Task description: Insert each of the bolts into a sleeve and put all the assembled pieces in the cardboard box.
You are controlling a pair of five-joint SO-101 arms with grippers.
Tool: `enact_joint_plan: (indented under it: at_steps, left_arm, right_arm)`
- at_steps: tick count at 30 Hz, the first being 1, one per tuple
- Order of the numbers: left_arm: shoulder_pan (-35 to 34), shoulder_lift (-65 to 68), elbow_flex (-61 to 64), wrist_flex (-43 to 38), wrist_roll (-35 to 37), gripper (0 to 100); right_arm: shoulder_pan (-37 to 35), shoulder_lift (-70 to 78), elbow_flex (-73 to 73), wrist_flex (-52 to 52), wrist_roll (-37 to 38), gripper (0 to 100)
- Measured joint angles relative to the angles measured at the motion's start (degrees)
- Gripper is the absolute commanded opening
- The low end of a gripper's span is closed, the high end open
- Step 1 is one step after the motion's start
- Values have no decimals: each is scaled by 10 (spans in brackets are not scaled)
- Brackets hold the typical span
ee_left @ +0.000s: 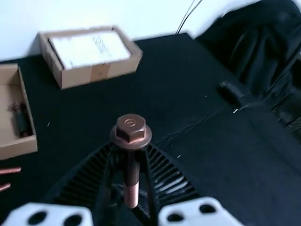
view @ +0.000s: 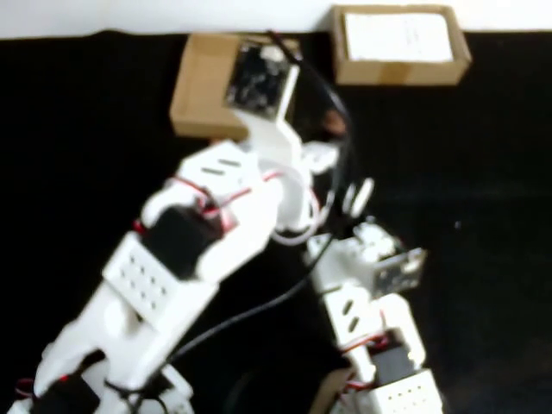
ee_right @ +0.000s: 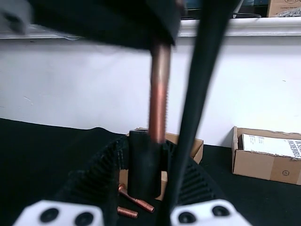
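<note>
My left gripper is shut on a copper bolt, whose hex head points toward the camera. My right gripper is shut on a black sleeve held upright. The bolt's shaft comes down from above, and its tip meets the sleeve's open top. Both arms meet at the table's middle in the high view, where the bolt head shows. An open cardboard box holds one assembled piece. Two loose bolts lie on the black table, and a loose sleeve lies farther off.
A second cardboard box, holding a white sheet, stands at the back right. The open cardboard box sits at the back, partly under the left arm. A black cable hangs close past the sleeve. The right arm is at the front.
</note>
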Motion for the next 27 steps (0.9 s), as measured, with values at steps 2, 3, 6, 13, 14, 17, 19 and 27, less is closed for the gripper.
enact_joint_plan:
  at_steps: [2,3,6,13,14,17,19,27]
  left_arm:
    - [-9,8,0,0,-2,10]
    - [-12,9,0,0,-2,10]
    - [-15,10,0,-2,-2,10]
    - [-18,12,-8,-14,-2,10]
    - [-18,12,-9,-14,-2,10]
    - [-19,12,-9,-14,-2,10]
    - [-19,12,-9,-14,-2,10]
    - [-20,12,-20,-14,-8,10]
  right_arm:
    - [-1,0,0,0,0,6]
    - [-1,0,0,0,0,6]
    - [-1,0,0,1,0,6]
    - [-1,0,0,1,1,6]
    - [-1,0,0,1,1,6]
    - [-1,0,0,1,1,6]
    - [-1,0,0,1,1,6]
    - [-1,0,0,1,1,6]
